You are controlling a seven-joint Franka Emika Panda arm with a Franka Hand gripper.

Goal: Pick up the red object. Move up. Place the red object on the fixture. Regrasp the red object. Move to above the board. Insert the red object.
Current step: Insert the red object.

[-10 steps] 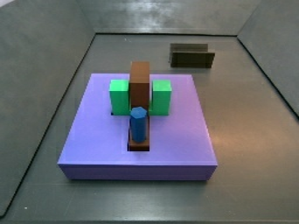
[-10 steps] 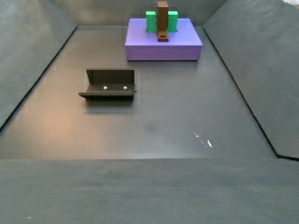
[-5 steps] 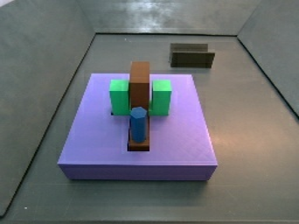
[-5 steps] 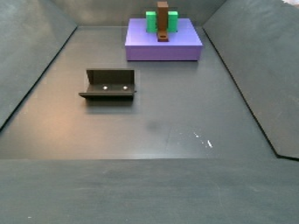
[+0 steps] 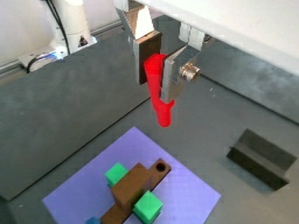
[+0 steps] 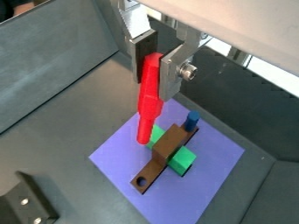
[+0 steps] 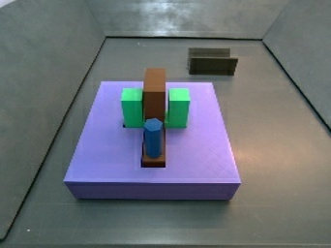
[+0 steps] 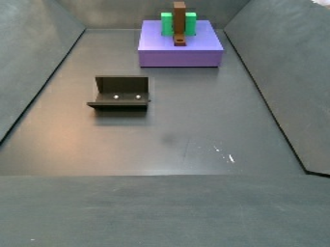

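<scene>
In both wrist views my gripper (image 5: 156,88) (image 6: 156,84) is shut on the red object (image 5: 163,112) (image 6: 147,114). The peg hangs upright from between the fingers, its lower end free in the air. Below it lies the lavender board (image 5: 187,187) (image 6: 218,157), also seen in both side views (image 7: 110,145) (image 8: 161,54). The dark fixture (image 5: 260,157) (image 6: 26,201) (image 7: 212,62) (image 8: 120,94) stands on the floor apart from the board, with nothing in it. Neither side view shows the gripper or the red object.
On the board stand two green blocks (image 7: 132,107) (image 7: 180,107), a brown bar (image 7: 155,92) (image 6: 163,153) between them and a blue cylinder (image 7: 153,138) (image 6: 191,120) at the bar's end. Grey walls enclose the floor on all sides.
</scene>
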